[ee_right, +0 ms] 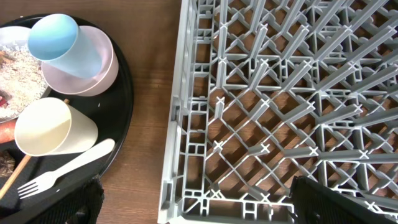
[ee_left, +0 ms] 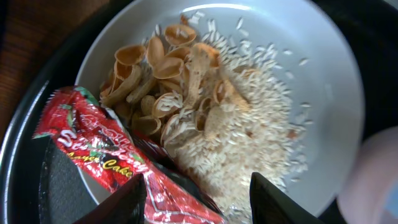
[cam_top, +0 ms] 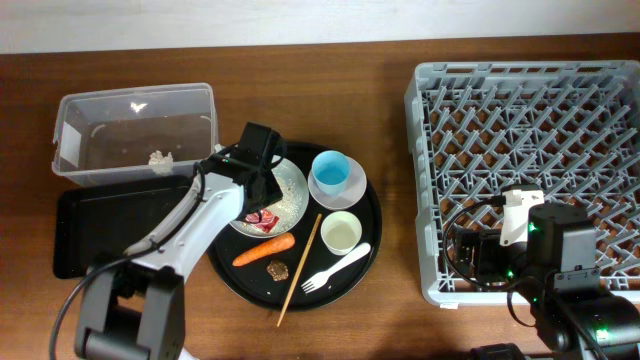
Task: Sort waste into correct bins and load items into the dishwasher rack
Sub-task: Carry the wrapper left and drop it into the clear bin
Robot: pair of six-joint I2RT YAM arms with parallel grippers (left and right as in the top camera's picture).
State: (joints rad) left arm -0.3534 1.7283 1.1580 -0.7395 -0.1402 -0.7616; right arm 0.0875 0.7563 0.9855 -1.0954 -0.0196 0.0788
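A white plate on the round black tray holds white rice, pale shell-like scraps and the red wrapper. My left gripper is open just above the plate, its fingers either side of the wrapper's end; in the overhead view it covers the plate's left part. The carrot, brown chunk, fork, small white cup and blue cup standing in the pinkish bowl lie on the tray. My right gripper is open and empty over the rack's front left corner.
The clear tub stands at the back left with a small white scrap inside. The shallow black tray lies in front of it. A wooden chopstick lies across the round black tray. A strip of bare wood separates this tray and the rack.
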